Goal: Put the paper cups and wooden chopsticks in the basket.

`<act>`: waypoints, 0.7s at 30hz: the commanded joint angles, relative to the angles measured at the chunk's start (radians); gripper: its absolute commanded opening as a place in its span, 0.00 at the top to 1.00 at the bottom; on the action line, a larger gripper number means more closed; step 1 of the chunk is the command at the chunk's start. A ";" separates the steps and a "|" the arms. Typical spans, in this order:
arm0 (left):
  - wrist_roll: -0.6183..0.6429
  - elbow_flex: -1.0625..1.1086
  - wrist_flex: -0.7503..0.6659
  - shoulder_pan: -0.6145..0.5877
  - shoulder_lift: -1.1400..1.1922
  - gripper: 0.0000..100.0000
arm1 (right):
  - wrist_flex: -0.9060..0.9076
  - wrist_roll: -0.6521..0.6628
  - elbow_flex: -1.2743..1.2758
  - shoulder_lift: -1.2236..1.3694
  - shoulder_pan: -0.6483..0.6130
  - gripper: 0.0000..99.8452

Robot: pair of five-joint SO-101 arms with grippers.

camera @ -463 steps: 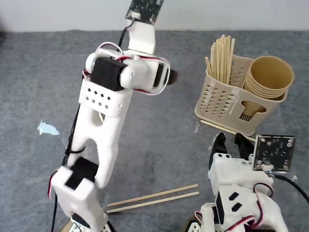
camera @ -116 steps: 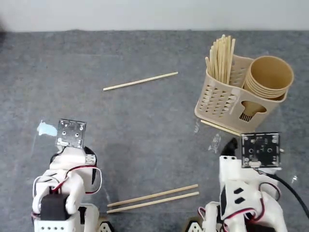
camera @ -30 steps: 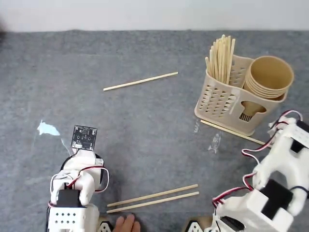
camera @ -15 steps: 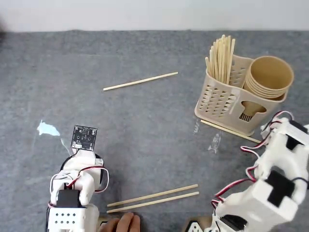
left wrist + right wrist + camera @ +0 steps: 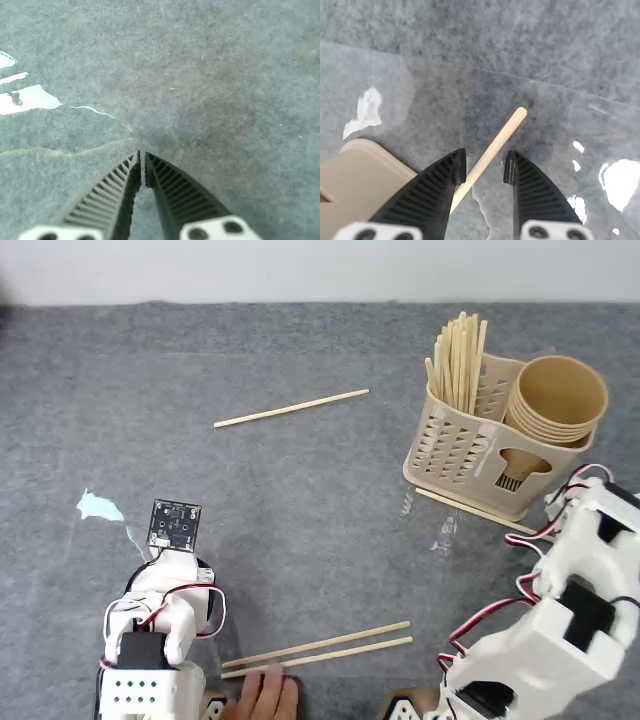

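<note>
Partly hidden, chopstick (image 5: 502, 131) within right gripper (image 5: 484, 162).

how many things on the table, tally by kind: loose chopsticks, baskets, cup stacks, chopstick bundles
loose chopsticks: 4
basket: 1
stack of paper cups: 1
bundle of chopsticks: 1
total: 7

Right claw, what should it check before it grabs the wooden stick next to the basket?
1. Right claw open: ok.
2. Thin wooden chopstick lying inside the open claw: ok.
3. Chopstick clear of the beige slotted plastic basket: cannot tell, they lie close.
4. Left claw out of the way, shut over the grey mat: ok.
5. Person's hand off the table: not ok, it is at the two loose wooden chopsticks.
</note>
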 commanded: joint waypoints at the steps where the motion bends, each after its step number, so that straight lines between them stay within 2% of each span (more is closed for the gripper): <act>1: -0.009 -0.005 -0.018 0.000 -0.009 0.99 | 0.001 -0.008 -0.037 0.010 0.013 0.86; 7: -0.009 -0.005 -0.018 0.000 -0.009 0.99 | 0.016 0.000 -0.048 0.045 0.015 0.87; 12: -0.009 -0.005 -0.018 0.000 -0.009 0.99 | 0.110 0.000 -0.115 0.050 0.042 0.99; 21: -0.009 -0.005 -0.018 0.000 -0.009 0.99 | 0.179 0.000 -0.141 0.038 0.047 0.99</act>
